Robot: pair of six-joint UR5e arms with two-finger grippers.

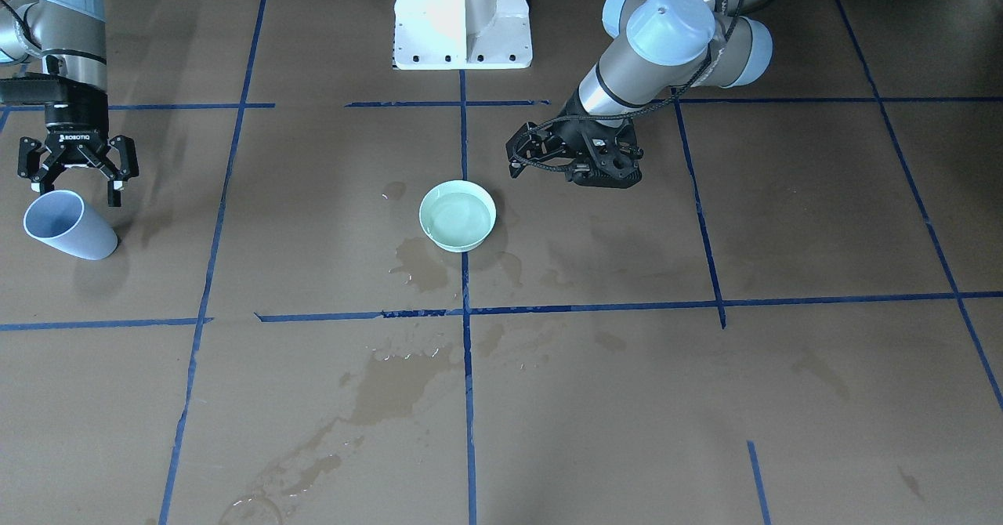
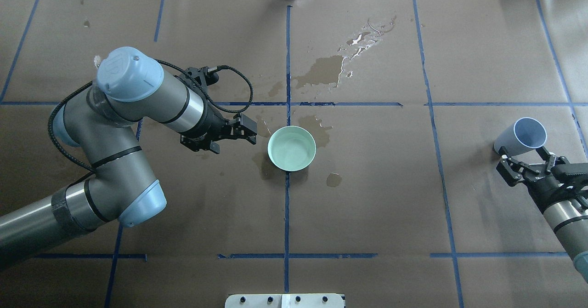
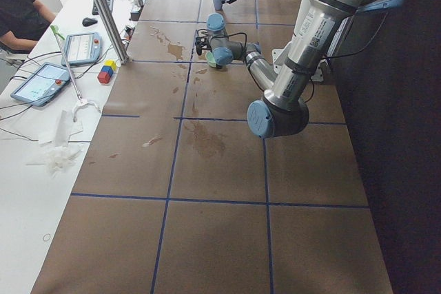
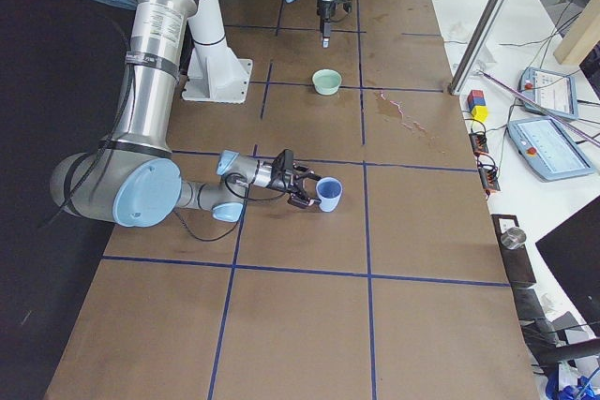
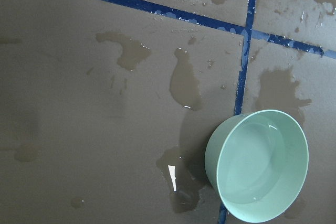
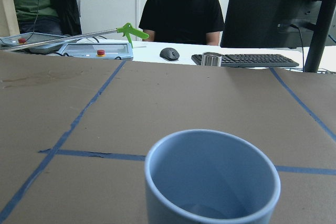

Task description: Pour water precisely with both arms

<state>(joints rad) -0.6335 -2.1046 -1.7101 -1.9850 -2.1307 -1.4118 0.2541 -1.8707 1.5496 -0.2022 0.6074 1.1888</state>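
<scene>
A pale green bowl (image 1: 458, 246) stands near the table's middle and holds clear water (image 1: 457, 216). It also shows in the overhead view (image 2: 271, 155) and the left wrist view (image 5: 214, 167). My left gripper (image 2: 250, 132) hangs just beside the bowl on the robot's left, open and empty; it also shows in the front view (image 1: 515, 157). A light blue cup (image 2: 523, 135) stands upright far to the robot's right. My right gripper (image 2: 526, 161) is open just short of the cup, not touching it. The right wrist view looks into the cup (image 6: 212, 179); I cannot tell whether it holds water.
Darker wet stains (image 2: 324, 69) and small puddles (image 1: 419, 262) lie around the bowl and toward the far edge. The white pedestal base (image 1: 462, 16) stands at the robot's side. People, a keyboard (image 6: 247, 60) and tablets are beyond the far edge.
</scene>
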